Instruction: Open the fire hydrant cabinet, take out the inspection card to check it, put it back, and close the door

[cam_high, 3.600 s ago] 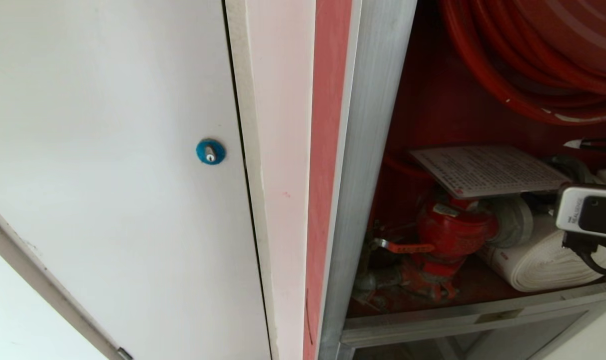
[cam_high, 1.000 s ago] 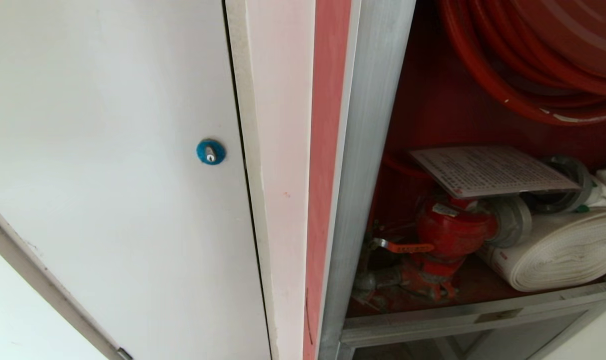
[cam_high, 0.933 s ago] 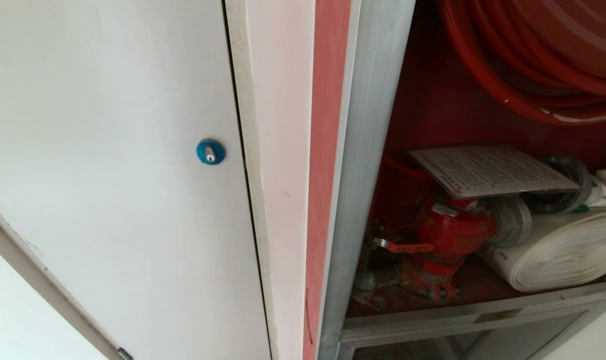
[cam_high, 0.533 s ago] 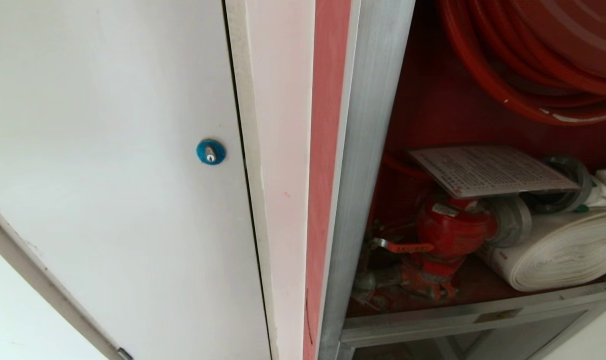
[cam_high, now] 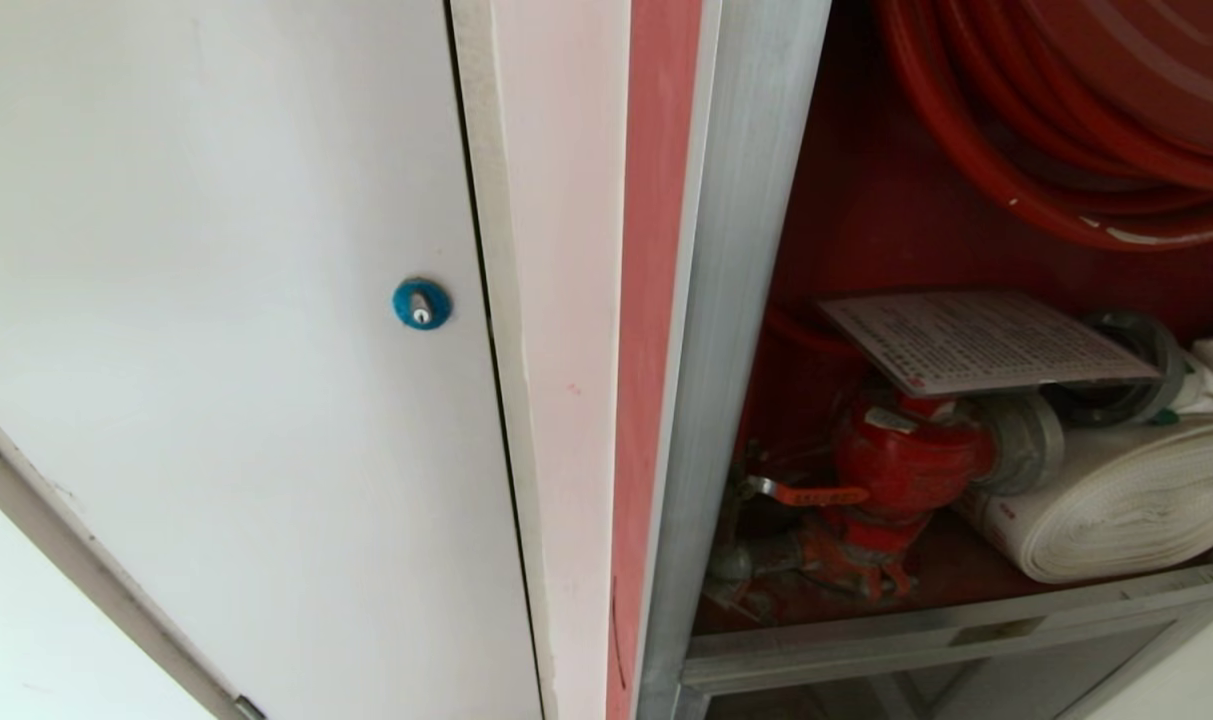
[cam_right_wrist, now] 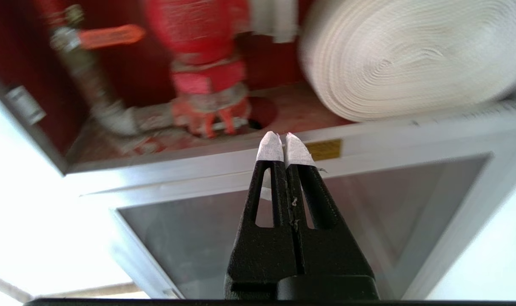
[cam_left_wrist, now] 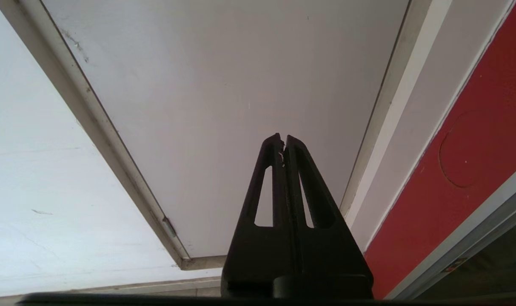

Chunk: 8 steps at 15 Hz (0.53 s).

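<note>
The fire hydrant cabinet (cam_high: pixel 736 330) stands open at the right of the head view, its red inside showing. The inspection card (cam_high: pixel 981 340) lies flat on top of the red valve (cam_high: pixel 906 465), beside the white rolled hose (cam_high: pixel 1126 510) and under the red hose reel (cam_high: pixel 1066 110). The white door is in view. My right gripper (cam_right_wrist: pixel 283 140) is shut and empty, low in front of the cabinet's bottom rail (cam_right_wrist: pixel 368 131), below the valve (cam_right_wrist: pixel 202 51) and hose (cam_right_wrist: pixel 411 55). My left gripper (cam_left_wrist: pixel 282 140) is shut and empty, parked before the white panel.
A plain white panel door (cam_high: pixel 216 330) with a blue round lock (cam_high: pixel 421 303) fills the left of the head view. A smaller glass panel (cam_right_wrist: pixel 283 212) sits under the cabinet's bottom rail. A red wall strip (cam_left_wrist: pixel 474 148) runs beside the left gripper.
The right arm, seen 3.6 s ago at the right edge in front of the hose, has gone out of the head view. The card stays on the valve.
</note>
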Motion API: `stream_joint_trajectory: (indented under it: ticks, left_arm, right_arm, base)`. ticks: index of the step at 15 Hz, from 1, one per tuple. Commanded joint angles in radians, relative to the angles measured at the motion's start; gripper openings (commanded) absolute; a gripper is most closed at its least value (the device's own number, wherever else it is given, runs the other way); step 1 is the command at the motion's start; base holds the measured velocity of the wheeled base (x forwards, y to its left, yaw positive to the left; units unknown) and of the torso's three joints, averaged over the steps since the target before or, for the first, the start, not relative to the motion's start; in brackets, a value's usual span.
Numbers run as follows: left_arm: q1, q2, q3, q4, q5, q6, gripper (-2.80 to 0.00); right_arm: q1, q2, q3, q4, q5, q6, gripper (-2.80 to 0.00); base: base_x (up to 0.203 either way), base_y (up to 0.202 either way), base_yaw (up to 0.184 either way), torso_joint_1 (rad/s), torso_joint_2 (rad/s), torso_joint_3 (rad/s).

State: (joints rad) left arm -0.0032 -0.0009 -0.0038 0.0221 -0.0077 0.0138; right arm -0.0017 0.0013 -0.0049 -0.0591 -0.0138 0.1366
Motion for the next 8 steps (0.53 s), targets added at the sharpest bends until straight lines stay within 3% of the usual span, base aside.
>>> stream_joint_trajectory:
  ticks: [1, 2, 5, 8]
  left_arm:
    - [0.000, -0.001, -0.001, -0.001, 0.000, 0.000, -2.80]
    - [0.000, -0.001, 0.000, 0.000, 0.000, 0.000, -2.80]
    - [0.000, -0.001, 0.000, 0.000, 0.000, 0.000, -2.80]
    - [0.000, -0.001, -0.001, -0.001, 0.000, 0.000, -2.80]
  right_arm:
    - [0.000, 0.000, 0.008, 0.002, -0.032, 0.006, -2.80]
    - [0.000, 0.000, 0.008, 0.002, -0.029, 0.000, -2.80]
    - [0.000, 0.000, 0.009, 0.019, -0.018, -0.135, -2.80]
    - [0.000, 0.000, 0.000, 0.068, 0.003, -0.161, -2.80]
  base:
    - [0.000, 0.000, 0.000, 0.000, 0.00, 0.000]
    - [0.000, 0.000, 0.000, 0.000, 0.00, 0.000]
    - [0.000, 0.000, 0.000, 0.000, 0.00, 0.000]
    - [0.000, 0.000, 0.000, 0.000, 0.00, 0.000]
